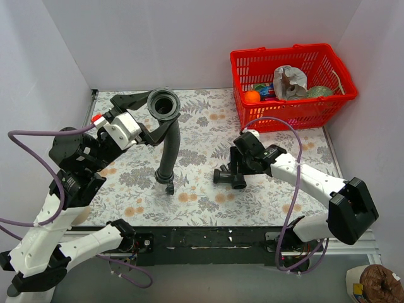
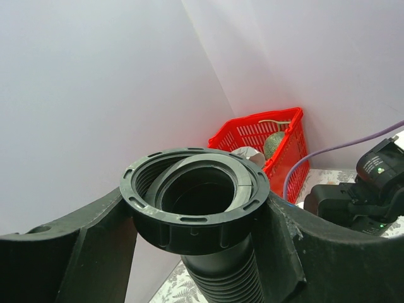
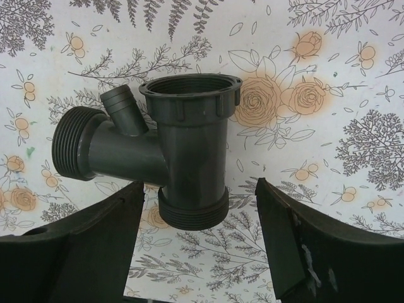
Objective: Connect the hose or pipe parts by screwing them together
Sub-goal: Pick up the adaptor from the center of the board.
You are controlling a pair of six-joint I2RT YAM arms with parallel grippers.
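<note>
Black ribbed hose [image 1: 169,144] hangs from its threaded collar [image 2: 192,208], which the left tool [image 1: 154,117] clamps up high; the lower end is down at the tabletop [image 1: 208,132]. The grey T-fitting [image 3: 183,158] lies flat between the right tool's [image 3: 199,202] wide-open jaws, ungripped. An off-centre pinch on its round body could roll it away. A tilted collar risks cross-threading.

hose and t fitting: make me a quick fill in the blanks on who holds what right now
1. The left end effector grips the threaded collar of the black ribbed ___.
2. The right end effector is ___, clear of the T fitting.
3. The basket in the far right corner is coloured ___.
Missing words: hose; open; red.
</note>
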